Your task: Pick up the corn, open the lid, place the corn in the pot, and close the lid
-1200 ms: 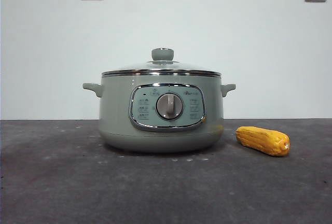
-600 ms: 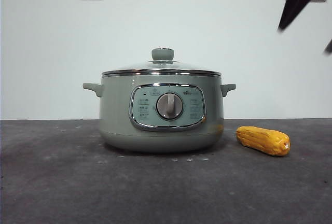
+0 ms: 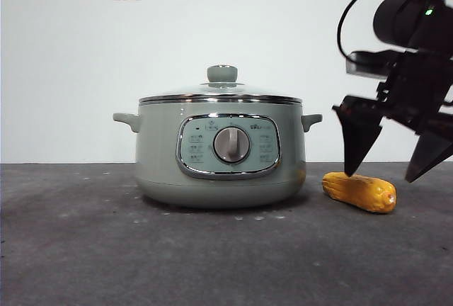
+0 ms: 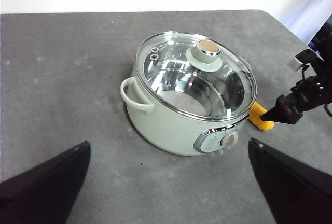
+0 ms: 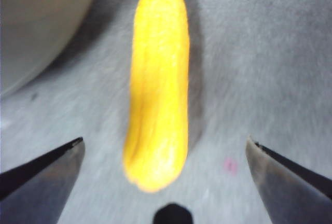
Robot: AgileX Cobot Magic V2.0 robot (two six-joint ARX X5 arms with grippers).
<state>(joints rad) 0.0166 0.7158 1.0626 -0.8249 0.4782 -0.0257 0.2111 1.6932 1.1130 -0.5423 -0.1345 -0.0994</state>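
Corn [image 3: 359,191] lies on the grey table [image 3: 71,249], just right of the pot [image 3: 219,154], whose lid [image 3: 221,93] is on. Picking it up is the step in hand: the right gripper [image 3: 389,171] hovers above, jaws wide and empty, and should descend and close. Its wrist view shows the corn centred between the jaws. Left gripper [image 4: 166,182] waits, open.

Desk: we see a grey, mottled desk [image 4: 67,68] carrying everything.
Pot: our large round sage-green cooker pot [image 4: 174,125] stands upright, its control panel and silver dial showing.
Lid: the round glass lid with shiny metal rim [image 4: 194,73] sits closed on the pot, sage-green knob up.
Corn: we catch a yellow-orange corn cob [image 4: 259,117] just beside the pot, mostly visible.
Left end effector: ours [image 4: 166,182], jaws wide apart, well short of the pot.
Right end effector: [image 4: 290,109] near the corn.
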